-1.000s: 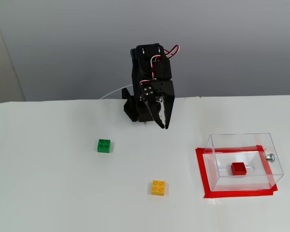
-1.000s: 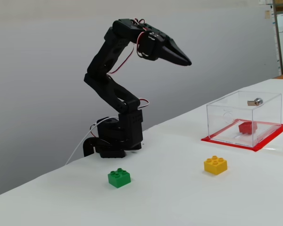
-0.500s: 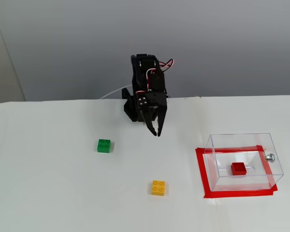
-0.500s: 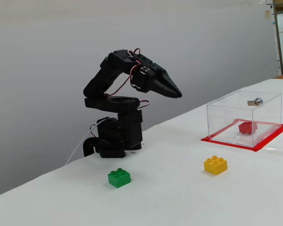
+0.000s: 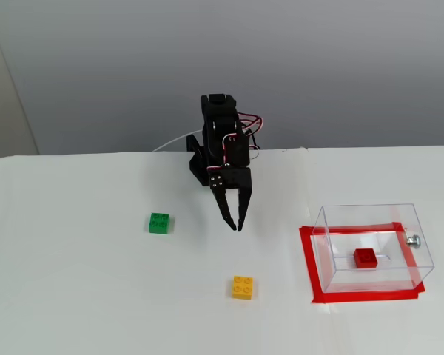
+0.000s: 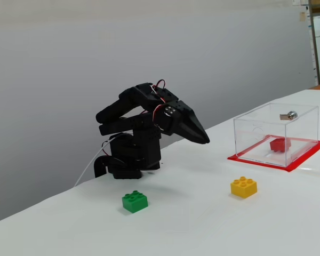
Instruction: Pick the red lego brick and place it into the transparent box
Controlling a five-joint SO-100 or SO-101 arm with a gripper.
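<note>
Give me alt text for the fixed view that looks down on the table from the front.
A red lego brick sits inside a transparent box on a red tape rectangle at right. A black arm's empty gripper hangs mid-table, with a green brick at left and a yellow brick in front.

Green brick (image 5: 159,222) sits left-center of the high fixed view, w/ yellow brick (image 5: 243,287) lower center, well apart from it. Red tape rectangle (image 5: 309,259) lies lower right on the white table (image 5: 74,296); grey wall (image 5: 96,66) fills the top. In the low side view, green (image 6: 135,201) is bottom center, yellow (image 6: 244,187) to its right.
</note>
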